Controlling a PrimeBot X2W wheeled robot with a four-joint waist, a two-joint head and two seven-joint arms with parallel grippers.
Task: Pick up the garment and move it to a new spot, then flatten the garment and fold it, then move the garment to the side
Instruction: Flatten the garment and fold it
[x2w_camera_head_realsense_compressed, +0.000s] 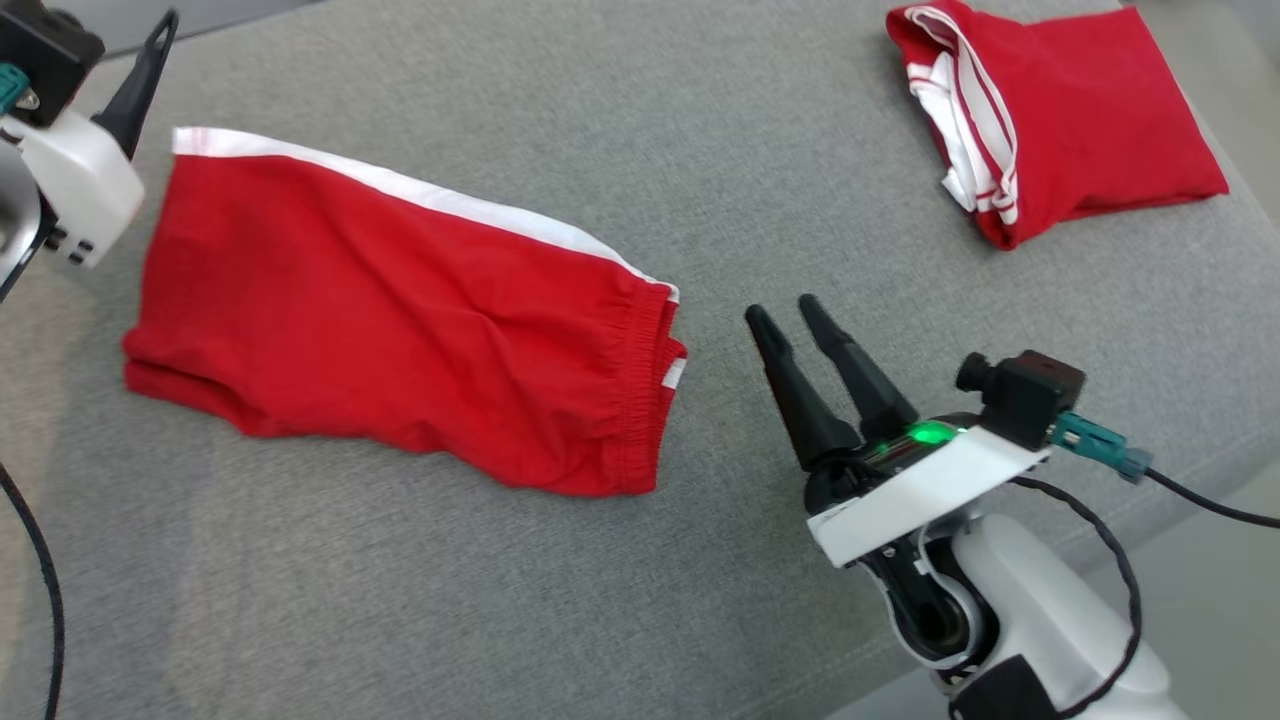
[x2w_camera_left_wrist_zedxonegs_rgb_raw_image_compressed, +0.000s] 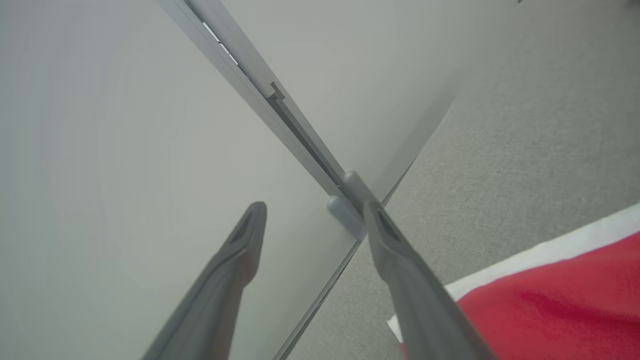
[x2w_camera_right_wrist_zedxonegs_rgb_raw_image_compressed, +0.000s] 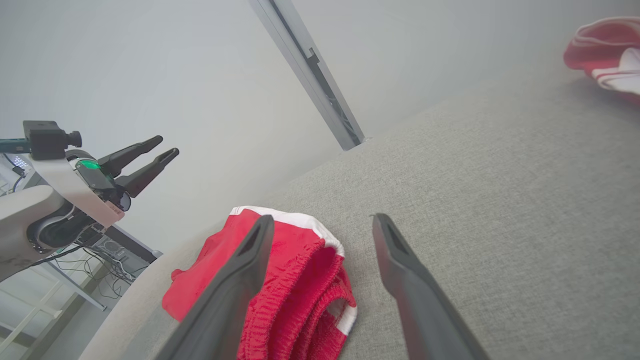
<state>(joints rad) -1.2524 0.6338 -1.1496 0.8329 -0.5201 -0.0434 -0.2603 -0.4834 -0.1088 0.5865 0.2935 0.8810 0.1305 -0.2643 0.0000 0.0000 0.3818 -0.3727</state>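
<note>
The garment (x2w_camera_head_realsense_compressed: 400, 320) is a pair of red shorts with a white side stripe, lying folded flat on the grey fabric surface (x2w_camera_head_realsense_compressed: 640, 600). Its elastic waistband points right. My right gripper (x2w_camera_head_realsense_compressed: 782, 309) hovers just right of the waistband, open, holding nothing. The right wrist view has the waistband (x2w_camera_right_wrist_zedxonegs_rgb_raw_image_compressed: 295, 280) beneath that gripper's left finger (x2w_camera_right_wrist_zedxonegs_rgb_raw_image_compressed: 235, 280). My left gripper (x2w_camera_left_wrist_zedxonegs_rgb_raw_image_compressed: 315, 205) is open and empty beyond the shorts' far left corner; the white stripe (x2w_camera_left_wrist_zedxonegs_rgb_raw_image_compressed: 550, 250) lies at its right. The left gripper (x2w_camera_right_wrist_zedxonegs_rgb_raw_image_compressed: 160, 145) also appears in the right wrist view.
A second red and white garment (x2w_camera_head_realsense_compressed: 1050, 120) lies folded at the far right corner of the surface. A pale wall with a grey rail (x2w_camera_left_wrist_zedxonegs_rgb_raw_image_compressed: 280, 110) rises behind. The surface's edge runs past my right arm at the lower right.
</note>
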